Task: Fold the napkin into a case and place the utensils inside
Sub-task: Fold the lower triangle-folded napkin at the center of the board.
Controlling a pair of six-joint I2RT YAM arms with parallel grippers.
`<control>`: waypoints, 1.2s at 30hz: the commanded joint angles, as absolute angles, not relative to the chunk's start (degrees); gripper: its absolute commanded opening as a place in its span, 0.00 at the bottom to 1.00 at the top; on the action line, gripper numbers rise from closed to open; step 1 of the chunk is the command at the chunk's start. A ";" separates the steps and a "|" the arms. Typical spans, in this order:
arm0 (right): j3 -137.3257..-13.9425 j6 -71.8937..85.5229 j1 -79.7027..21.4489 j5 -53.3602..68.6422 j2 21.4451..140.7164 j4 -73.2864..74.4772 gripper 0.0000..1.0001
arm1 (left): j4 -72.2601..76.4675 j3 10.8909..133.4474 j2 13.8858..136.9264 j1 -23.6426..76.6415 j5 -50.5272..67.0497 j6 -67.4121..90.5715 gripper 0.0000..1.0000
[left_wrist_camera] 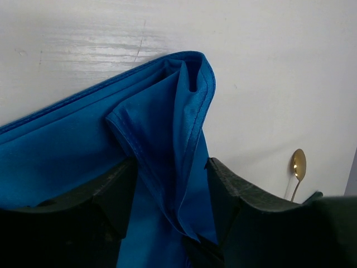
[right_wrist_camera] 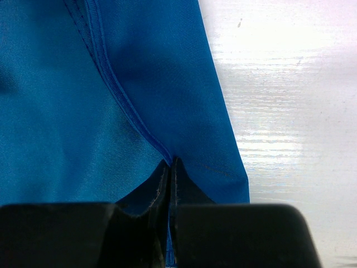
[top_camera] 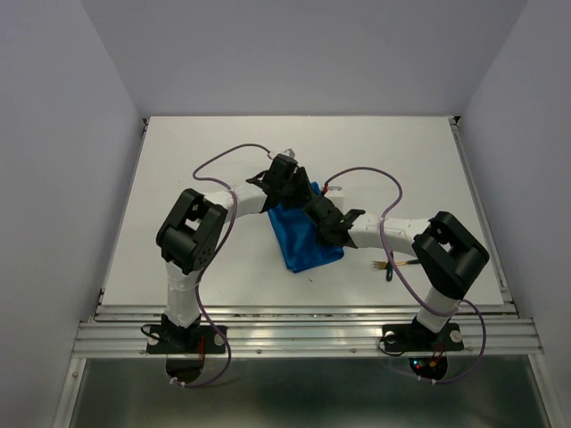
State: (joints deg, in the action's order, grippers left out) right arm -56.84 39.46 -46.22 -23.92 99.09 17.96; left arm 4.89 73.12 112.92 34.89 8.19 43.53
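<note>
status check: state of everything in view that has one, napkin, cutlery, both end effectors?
napkin: partly folded, bunched, folding unfinished
left end effector: open, jaws either side of a raised napkin fold
right end effector: shut, pinching the napkin hem
spoon: lying on the table, outside the napkin
fork: lying on the table, outside the napkin

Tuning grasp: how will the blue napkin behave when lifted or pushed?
Probably floppy: the napkin stands in a soft ridge inside the open left gripper. Likely thin and light: the right gripper looks shut nearly flat on its hem. Pushed, it would likely bunch rather than slide whole, given those loose folds.
</note>
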 commanded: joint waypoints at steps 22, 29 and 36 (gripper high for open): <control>-55.99 40.69 -46.76 -23.29 97.74 19.51 0.01 | 10.28 71.72 114.43 33.75 11.51 43.86 0.00; -56.07 40.43 -46.76 -23.12 95.20 19.95 0.22 | 15.99 68.29 115.05 32.08 13.88 41.75 0.00; -59.24 38.76 -44.22 -22.07 88.95 21.09 0.36 | 18.98 67.41 116.19 32.08 16.35 41.92 0.00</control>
